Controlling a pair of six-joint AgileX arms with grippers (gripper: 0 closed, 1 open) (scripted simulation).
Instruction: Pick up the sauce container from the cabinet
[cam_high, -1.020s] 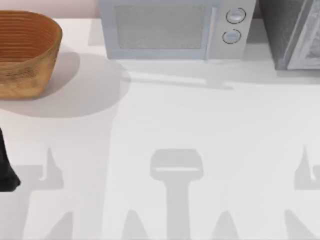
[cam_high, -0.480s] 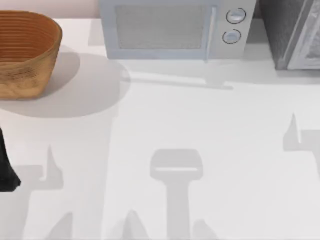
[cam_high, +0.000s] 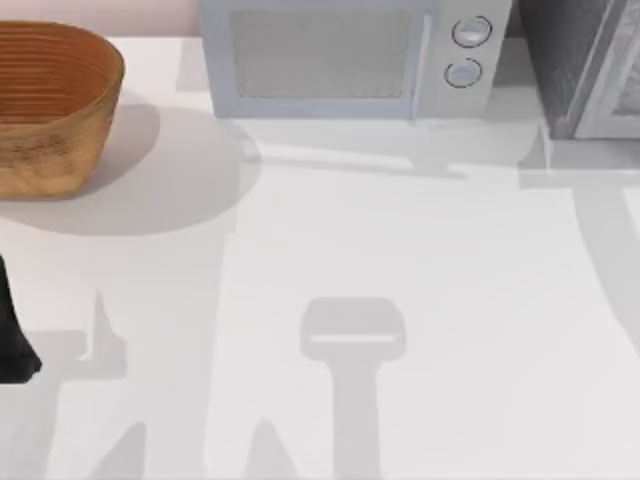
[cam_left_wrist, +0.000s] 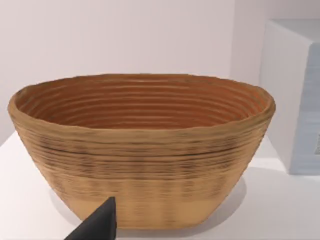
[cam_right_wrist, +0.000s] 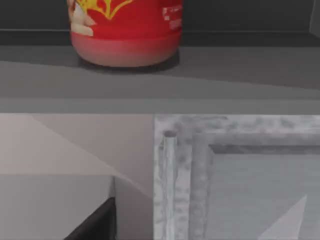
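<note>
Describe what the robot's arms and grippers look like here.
Little shows. The left arm is a black, tapering shape at the table's left edge in the top view. Each wrist view shows a black, matte, wedge-shaped finger. No cables or markings visible.

Top view overhead; wrists close on basket, cabinet.

Basket far left; microwave centre; cabinet right.
</note>
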